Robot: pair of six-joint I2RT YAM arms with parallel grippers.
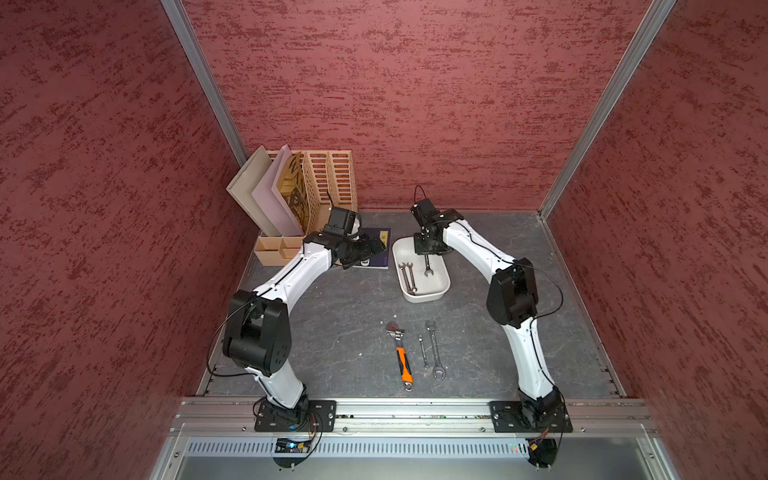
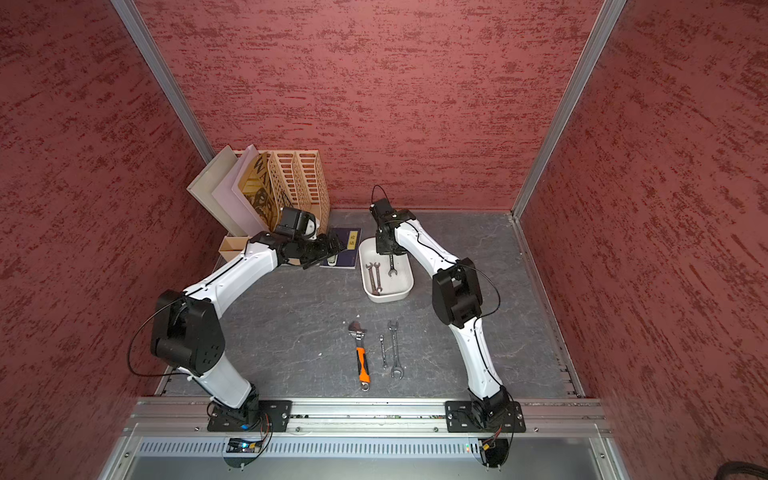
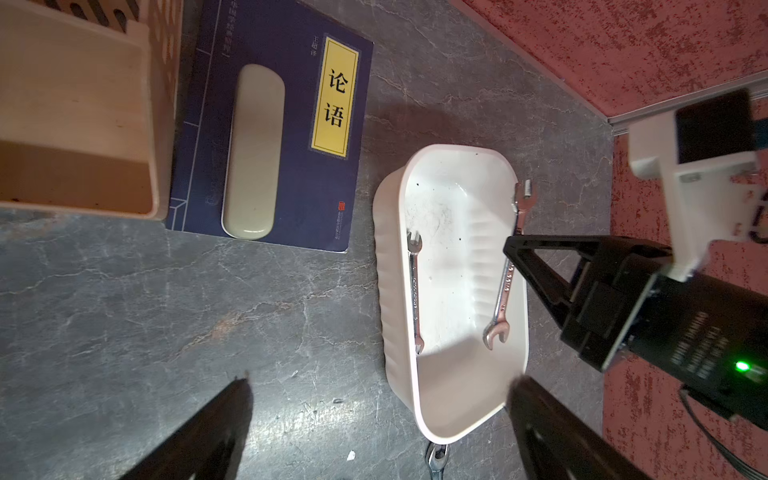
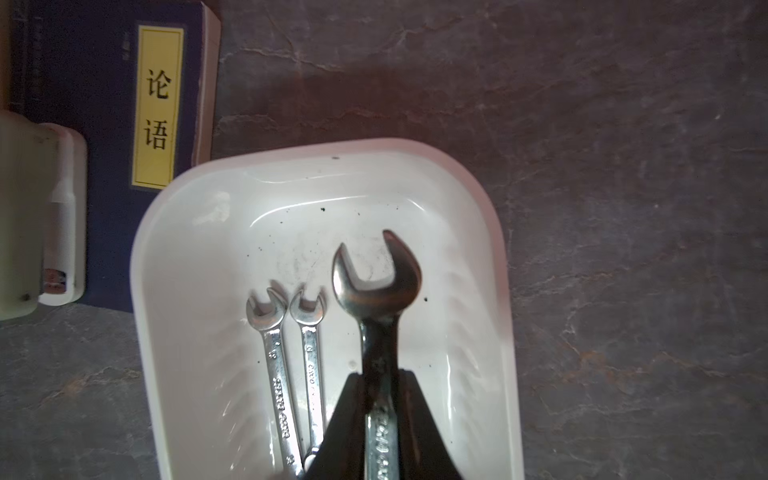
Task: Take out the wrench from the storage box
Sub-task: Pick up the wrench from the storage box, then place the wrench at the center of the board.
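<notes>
The storage box [image 1: 428,297] [image 2: 388,296] is a shallow white tub on the dark table, right of centre at the back. My right gripper [image 1: 428,251] [image 4: 380,374] is over it, shut on the shank of a steel wrench [image 4: 376,282] [image 1: 428,269]. That wrench looks raised off the tub floor, and in the left wrist view the wrench [image 3: 505,286] slants across the box's rim [image 3: 457,432]. Two smaller wrenches [image 4: 274,353] [image 1: 407,276] lie side by side inside. My left gripper [image 3: 380,380] [image 1: 370,245] hovers open and empty left of the box.
A blue book [image 1: 380,245] with a cream case [image 3: 253,149] on it lies left of the box. A peach file organizer [image 1: 328,183] stands in the back left corner. An orange-handled adjustable wrench [image 1: 401,353] and two spanners [image 1: 434,349] lie on the table at the front.
</notes>
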